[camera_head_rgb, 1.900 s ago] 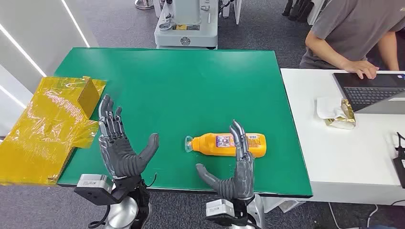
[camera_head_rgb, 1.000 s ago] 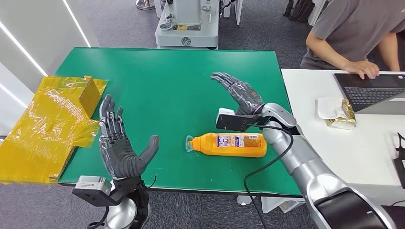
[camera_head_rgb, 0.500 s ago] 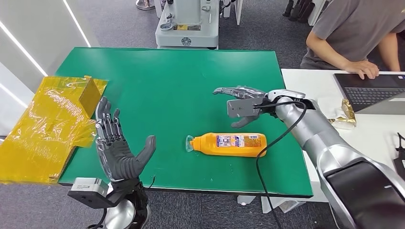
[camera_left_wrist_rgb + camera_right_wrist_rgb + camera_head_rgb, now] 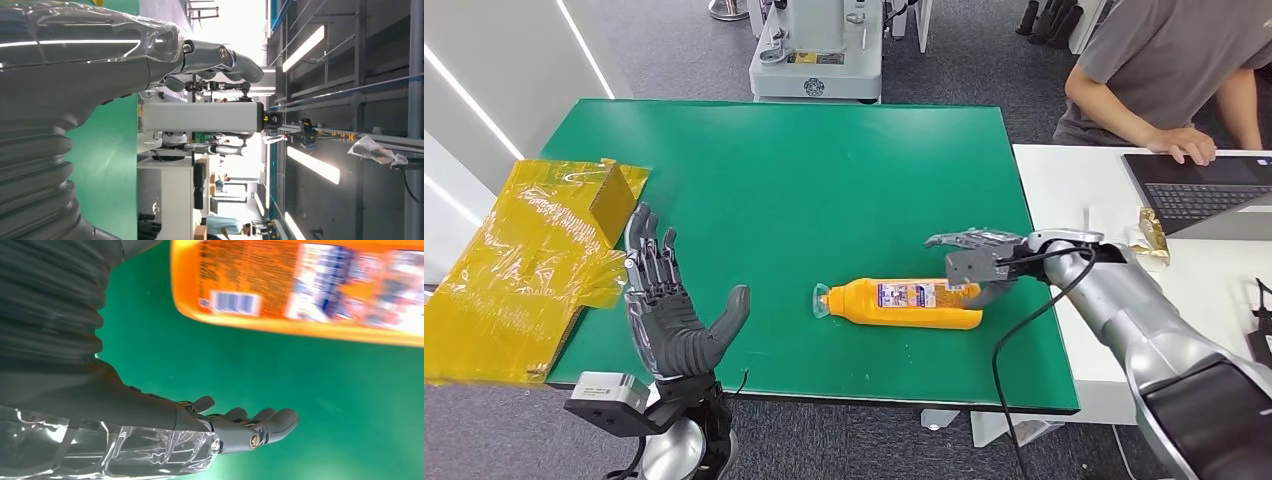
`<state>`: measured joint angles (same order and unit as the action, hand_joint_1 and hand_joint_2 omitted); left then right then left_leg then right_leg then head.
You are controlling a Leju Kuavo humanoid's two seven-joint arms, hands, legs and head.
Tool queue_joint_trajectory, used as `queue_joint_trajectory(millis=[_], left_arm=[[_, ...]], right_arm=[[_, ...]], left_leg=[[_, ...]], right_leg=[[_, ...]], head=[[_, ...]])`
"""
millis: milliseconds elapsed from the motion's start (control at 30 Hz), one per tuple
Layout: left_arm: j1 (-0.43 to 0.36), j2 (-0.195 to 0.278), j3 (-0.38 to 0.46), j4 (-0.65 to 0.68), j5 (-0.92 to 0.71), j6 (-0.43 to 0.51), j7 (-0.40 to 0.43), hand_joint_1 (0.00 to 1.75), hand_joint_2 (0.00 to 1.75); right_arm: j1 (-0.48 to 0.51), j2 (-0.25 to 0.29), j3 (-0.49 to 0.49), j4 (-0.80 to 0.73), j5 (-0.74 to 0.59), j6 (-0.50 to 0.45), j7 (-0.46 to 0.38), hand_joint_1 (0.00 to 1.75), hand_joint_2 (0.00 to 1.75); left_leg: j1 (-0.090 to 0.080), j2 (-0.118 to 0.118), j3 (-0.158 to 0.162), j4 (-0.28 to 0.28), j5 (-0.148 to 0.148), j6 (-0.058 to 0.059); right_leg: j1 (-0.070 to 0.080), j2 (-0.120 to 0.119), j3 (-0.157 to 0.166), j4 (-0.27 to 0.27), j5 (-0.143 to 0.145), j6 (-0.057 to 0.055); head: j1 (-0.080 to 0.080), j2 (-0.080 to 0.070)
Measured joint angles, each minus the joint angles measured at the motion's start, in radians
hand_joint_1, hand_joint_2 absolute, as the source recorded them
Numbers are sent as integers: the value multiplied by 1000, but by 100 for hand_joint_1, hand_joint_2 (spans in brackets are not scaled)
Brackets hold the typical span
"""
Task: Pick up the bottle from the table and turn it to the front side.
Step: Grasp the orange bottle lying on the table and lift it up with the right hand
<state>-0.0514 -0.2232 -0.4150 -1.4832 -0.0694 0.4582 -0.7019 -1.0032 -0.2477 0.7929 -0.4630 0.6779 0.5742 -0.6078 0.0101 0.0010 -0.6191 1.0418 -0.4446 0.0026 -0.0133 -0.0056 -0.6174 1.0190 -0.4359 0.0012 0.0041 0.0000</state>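
orange bottle (image 4: pixel 912 303) – white-and-blue label – on green table (image 4: pixel 804 170).

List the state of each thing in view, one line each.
Bottle: lying on its side on the table, not held.
Right hand: open, fingers spread, at the bottle's base end.
Left hand: open, raised, holding nothing.
Laptop: open, a person's hand at it.
Yellow wrap: crumpled at the table's left edge.
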Motion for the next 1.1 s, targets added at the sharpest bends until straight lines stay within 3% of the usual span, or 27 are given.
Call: queue_joint_trajectory(millis=[467,767,1100], left_arm=[[2,1,0,0,-1,1,0,0,175],[2,1,0,0,-1,-4,0,0,175],[2,1,0,0,-4,-23,0,0,175]], right_arm=[[74,-61,67,0,-6,-131,44,0,175],[125,-66,78,0,-37,-268,53,0,175],[143,-57,79,-1,-38,-339,83,0,175]], left_leg=[[0,0,0,0,0,0],[0,0,0,0,0,0],[0,0,-1,0,0,0]], right_leg=[[0,0,0,0,0,0],[0,0,0,0,0,0],[0,0,0,0,0,0]], head=[[0,0],[0,0],[0,0]])
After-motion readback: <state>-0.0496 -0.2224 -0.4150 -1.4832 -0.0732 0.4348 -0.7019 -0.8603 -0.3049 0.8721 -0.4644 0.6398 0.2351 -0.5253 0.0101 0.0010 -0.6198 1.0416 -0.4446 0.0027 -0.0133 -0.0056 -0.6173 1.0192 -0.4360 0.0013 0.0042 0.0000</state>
